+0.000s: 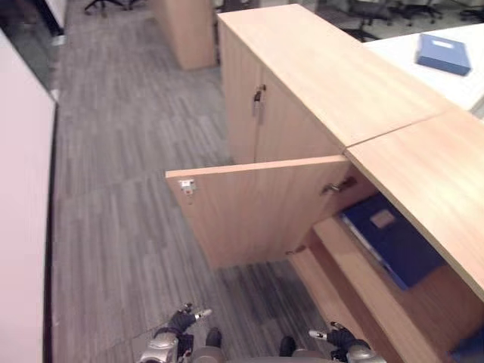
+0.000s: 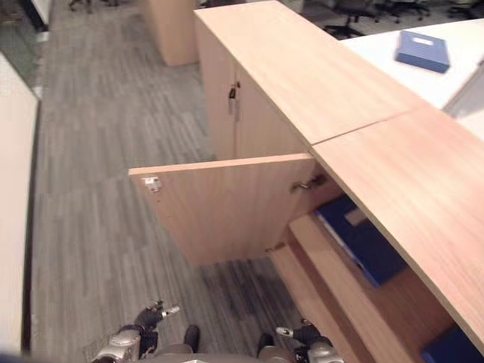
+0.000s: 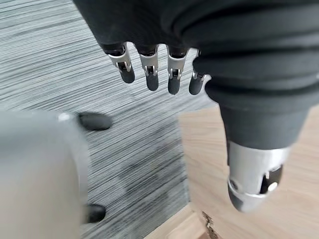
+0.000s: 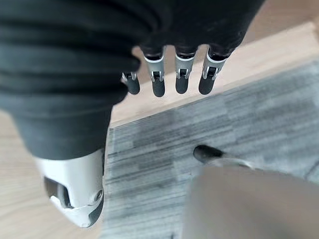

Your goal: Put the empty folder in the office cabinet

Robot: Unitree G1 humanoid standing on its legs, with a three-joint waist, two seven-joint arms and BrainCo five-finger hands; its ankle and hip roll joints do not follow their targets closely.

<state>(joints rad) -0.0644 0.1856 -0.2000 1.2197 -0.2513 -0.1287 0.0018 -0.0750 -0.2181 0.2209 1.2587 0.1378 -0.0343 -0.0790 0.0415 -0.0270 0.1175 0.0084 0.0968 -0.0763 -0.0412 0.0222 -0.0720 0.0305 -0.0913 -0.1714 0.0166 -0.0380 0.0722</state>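
- the fingers of the left hand are seen hanging loose and slightly apart in its wrist view, nothing held; the left hand sits at 7 o'clock in the head views, low over the carpet.
- the fingers of the right hand are likewise relaxed and apart, nothing pinched; this hand sits at 5 o'clock, near the cabinet's lowest board.
- a dark blue folder is seen lying flat on a shelf inside the open cabinet, at 3 o'clock, so the task looks almost done.
- a second blue folder rests on a white table at 2 o'clock, well apart from both hands.
- the cabinet door stands wide open at the centre of the head views; if the robot steps forward or turns, the door's free corner could be struck and the hinge strained.
- the shelved folder seems to reach towards the shelf's front edge; if so, closing the door could catch it or knock it down.
- a pale label is seen on the shelved folder, but no writing on it can be read; no brand marks can be made out anywhere.
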